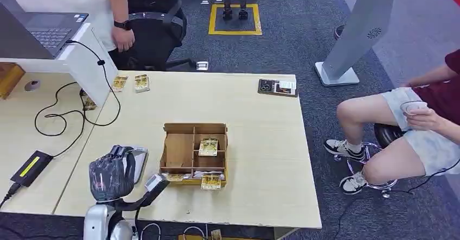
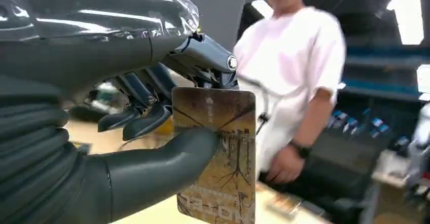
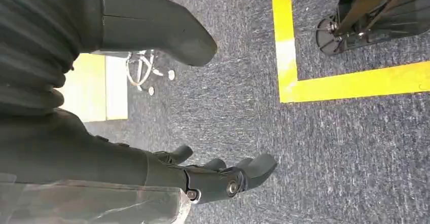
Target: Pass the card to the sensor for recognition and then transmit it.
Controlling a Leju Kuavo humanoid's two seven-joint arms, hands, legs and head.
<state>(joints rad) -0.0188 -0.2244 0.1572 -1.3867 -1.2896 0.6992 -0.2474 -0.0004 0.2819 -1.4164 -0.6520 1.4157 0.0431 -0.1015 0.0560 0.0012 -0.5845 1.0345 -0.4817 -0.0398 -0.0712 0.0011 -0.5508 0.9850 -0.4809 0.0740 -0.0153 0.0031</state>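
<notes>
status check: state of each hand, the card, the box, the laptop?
left hand: raised over the table's near edge, pinches the card
card: held upright between thumb and fingers
right hand: hangs over carpet, fingers apart, holds nothing
box: open-topped, cards in its compartments
laptop: lid open

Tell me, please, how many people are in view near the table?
2: one person stands behind the table near the laptop; another person sits at its right side.
</notes>
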